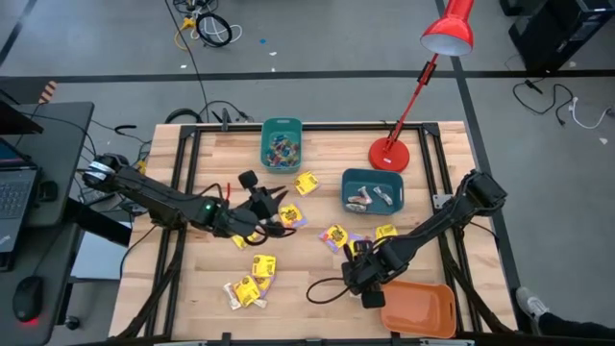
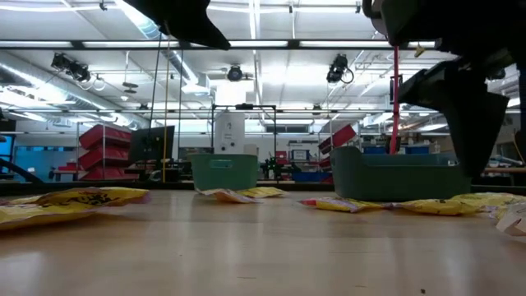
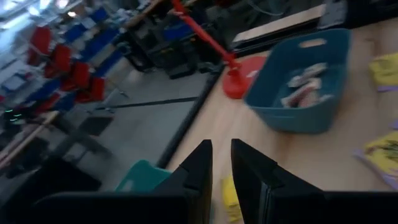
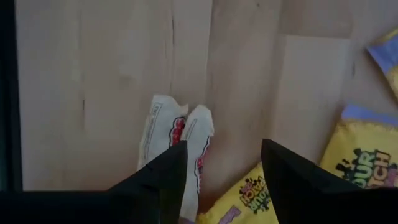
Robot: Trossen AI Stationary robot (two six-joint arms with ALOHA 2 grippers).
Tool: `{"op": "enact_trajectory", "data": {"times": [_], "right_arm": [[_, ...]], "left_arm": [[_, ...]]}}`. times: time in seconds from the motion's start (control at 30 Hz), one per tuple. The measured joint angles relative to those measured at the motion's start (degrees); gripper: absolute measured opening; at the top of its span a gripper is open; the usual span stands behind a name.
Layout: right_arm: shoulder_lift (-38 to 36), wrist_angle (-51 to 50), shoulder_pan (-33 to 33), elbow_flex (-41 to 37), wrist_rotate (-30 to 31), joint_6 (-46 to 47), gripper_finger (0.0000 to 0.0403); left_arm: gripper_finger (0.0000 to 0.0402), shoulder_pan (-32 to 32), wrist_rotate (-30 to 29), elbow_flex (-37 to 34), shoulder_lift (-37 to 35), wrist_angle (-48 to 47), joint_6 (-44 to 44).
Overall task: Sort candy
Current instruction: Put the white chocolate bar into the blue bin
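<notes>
Right claw (image 4: 222,165) spread over candy (image 4: 177,140)

Yellow packets (image 2: 82,197) scattered on table (image 2: 246,255); two bins (image 2: 224,173) behind.

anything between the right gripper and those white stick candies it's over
Nothing visible. The open right gripper hangs just above the two white sticks on bare wood. One yellow packet lies beside them under the fingers, but not over the sticks.

I work in a big lab or workshop hall: strip lights (image 2: 246,45) overhead, red storage bins (image 2: 103,136) on racks, a grey floor with loose cables (image 1: 207,29).
</notes>
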Motion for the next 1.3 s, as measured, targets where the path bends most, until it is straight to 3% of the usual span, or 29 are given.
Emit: {"op": "enact_trajectory", "data": {"times": [0.23,0.67,1.3], "right_arm": [[2.1,1.5,0.7,0.0,-1.0,-2.3,0.0195],[5.7,2.1,0.7,0.0,-2.1,-6.3,0.018],[6.2,1.6,-2.0,0.0,-2.0,-8.8,0.0021]], "left_arm": [[0.0063,0.0,-3.7,0.0,-0.7,-1.6,0.1],[0.0063,-0.3,-3.9,0.0,-0.8,-2.5,0.0],[0.0063,-0.3,-3.9,0.0,-0.8,-2.9,-0.1]]}}
